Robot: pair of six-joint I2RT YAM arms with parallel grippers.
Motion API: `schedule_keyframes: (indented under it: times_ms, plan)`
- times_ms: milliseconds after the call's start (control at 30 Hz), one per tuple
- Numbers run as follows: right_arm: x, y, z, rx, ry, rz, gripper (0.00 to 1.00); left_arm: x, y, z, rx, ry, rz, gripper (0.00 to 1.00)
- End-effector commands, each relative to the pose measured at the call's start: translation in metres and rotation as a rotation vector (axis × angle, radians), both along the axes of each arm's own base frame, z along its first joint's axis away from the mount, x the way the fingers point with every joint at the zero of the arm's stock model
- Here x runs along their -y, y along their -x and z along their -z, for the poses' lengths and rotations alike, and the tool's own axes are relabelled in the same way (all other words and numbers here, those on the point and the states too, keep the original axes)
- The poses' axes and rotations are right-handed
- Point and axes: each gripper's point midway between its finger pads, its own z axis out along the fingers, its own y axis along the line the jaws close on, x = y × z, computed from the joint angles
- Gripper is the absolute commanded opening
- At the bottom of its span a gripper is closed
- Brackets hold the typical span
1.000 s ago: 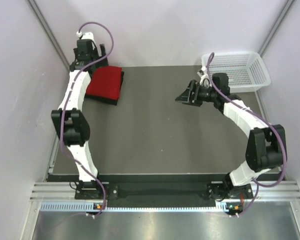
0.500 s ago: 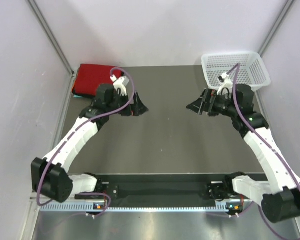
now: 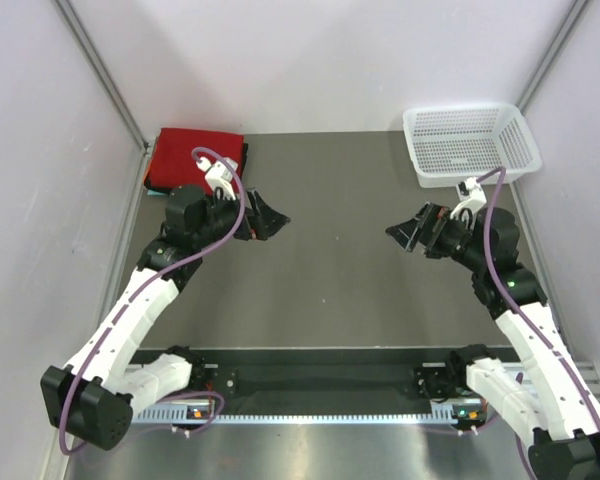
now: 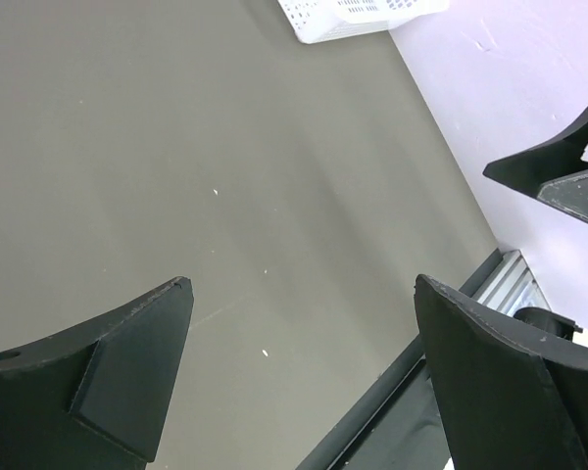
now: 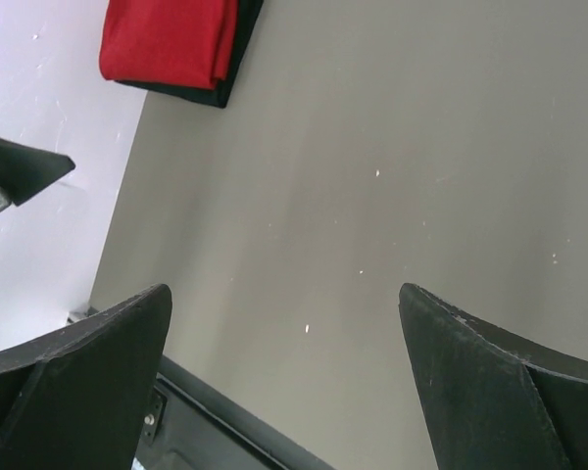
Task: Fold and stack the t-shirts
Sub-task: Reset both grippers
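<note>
Folded red-over-black cloth t-shirts [image 3: 195,155] sit in the far-left corner of the dark grey surface [image 3: 330,285], while left gripper [image 3: 268,216] and right gripper [image 3: 408,232] hover mid-surface, spread wide, holding nothing, well apart.

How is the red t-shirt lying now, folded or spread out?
Folded: the red t-shirt is a compact rectangle with a rounded fold edge, stacked on a black t-shirt.

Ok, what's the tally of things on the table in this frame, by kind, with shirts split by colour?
Red t-shirt: 1
Black t-shirt: 1
White mesh basket: 1
Total: 3. Any shirts lower in the stack are too hidden to count.
</note>
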Motion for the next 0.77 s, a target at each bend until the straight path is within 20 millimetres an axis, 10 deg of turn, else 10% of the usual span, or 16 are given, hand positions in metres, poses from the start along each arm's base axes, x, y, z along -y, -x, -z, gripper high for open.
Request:
schedule_keyframes:
  times_ms: [0, 733]
  plan:
    - [-0.001, -0.011, -0.027, 0.088, -0.02, 0.017, 1.0, 0.003, -0.001, -0.018, 0.061, 0.04, 0.017, 0.99]
    - [0.003, -0.023, -0.038, 0.152, -0.009, 0.049, 1.0, -0.003, -0.004, -0.026, 0.104, 0.03, -0.022, 0.99]
